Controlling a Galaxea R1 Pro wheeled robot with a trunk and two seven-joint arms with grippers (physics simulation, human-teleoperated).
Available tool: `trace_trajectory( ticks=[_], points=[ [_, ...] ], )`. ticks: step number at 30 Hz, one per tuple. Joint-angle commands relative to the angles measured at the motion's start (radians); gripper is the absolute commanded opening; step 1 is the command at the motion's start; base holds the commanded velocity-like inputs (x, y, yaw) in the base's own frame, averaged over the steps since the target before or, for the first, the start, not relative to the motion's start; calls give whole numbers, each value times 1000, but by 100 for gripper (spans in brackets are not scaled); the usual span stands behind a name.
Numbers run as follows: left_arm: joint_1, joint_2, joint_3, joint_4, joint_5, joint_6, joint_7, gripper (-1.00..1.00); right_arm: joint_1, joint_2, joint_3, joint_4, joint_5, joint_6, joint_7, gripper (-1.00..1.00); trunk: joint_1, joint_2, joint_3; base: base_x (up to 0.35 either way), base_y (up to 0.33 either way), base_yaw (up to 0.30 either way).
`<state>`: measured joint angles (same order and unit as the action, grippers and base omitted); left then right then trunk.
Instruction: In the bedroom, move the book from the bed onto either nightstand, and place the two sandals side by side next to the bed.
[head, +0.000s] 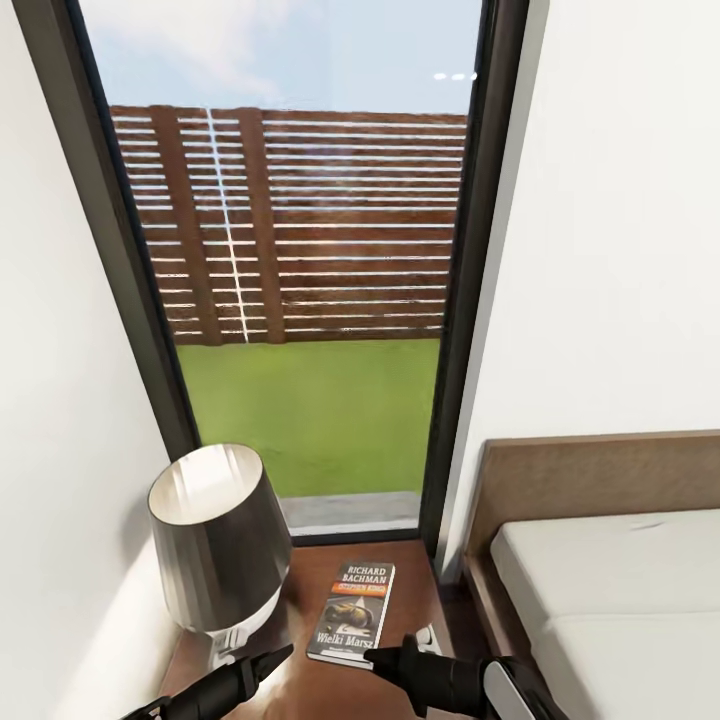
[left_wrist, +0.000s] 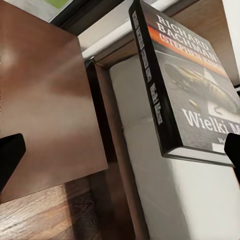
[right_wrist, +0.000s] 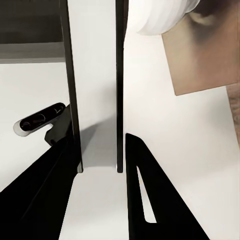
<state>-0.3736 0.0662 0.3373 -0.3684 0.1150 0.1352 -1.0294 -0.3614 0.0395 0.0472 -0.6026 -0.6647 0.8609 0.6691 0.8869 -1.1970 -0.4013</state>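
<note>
Two black robot arms are seen lowest in the head view, the left arm (head: 225, 685) and the right arm (head: 440, 680), both over the low dark brown wooden nightstand (head: 412, 592). From up here it cannot be told how the jaws are set. The small thin book with a dark cover and an orange band (head: 352, 600) is held in the air above the nightstand by the right gripper, beside a lamp with a shiny grey shade (head: 215, 540). The big bed with a brown frame and light grey mattress (head: 620, 580) is seen to the right. A tall dark-framed window (head: 300, 300) is seen behind.

At the left wrist, the left gripper (left_wrist: 120, 155) is held wide, and the book (left_wrist: 195, 95) is seen just beside one black fingertip (left_wrist: 232, 150).

At the right wrist, the right gripper (right_wrist: 95, 195) is parted, with the book gripped, and is pointed at a white wall (right_wrist: 185, 150)
</note>
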Motion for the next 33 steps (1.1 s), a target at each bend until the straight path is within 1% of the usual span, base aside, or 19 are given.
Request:
trace_trajectory(
  ticks=[1,20,24,25,27,29,31,33],
  points=[
    [0,0,3,0,3,11,-5,100,-1,0,0,0,-3,5,1,-100,4,-8,-4,0,0,0],
    [-1,1,4,0,2,13,-13,100,-1,0,0,0,-3,6,1,-100,77,-141,-64,0,0,0],
    [-1,4,6,-2,4,17,-25,100,-1,0,0,0,-3,6,0,-100,77,-141,-64,0,0,0],
    [0,5,7,-4,4,18,-33,100,-1,-1,0,0,-3,6,0,-100,77,-141,-64,0,0,0],
    [-1,9,8,-8,5,23,-72,100,-1,0,0,0,-3,6,-1,-100,77,-141,-64,0,0,0],
    [-1,10,8,-10,5,32,-107,100,-1,0,0,0,-3,6,-1,-100,84,-155,-70,0,0,0],
    [-3,11,7,-34,5,80,-163,100,-1,0,0,0,-3,6,-1,-100,92,-169,-76,0,0,0],
    [-4,9,6,-83,5,132,-176,100,-1,0,0,0,-3,6,-1,-100,96,-176,-80,0,0,0]
  ],
)
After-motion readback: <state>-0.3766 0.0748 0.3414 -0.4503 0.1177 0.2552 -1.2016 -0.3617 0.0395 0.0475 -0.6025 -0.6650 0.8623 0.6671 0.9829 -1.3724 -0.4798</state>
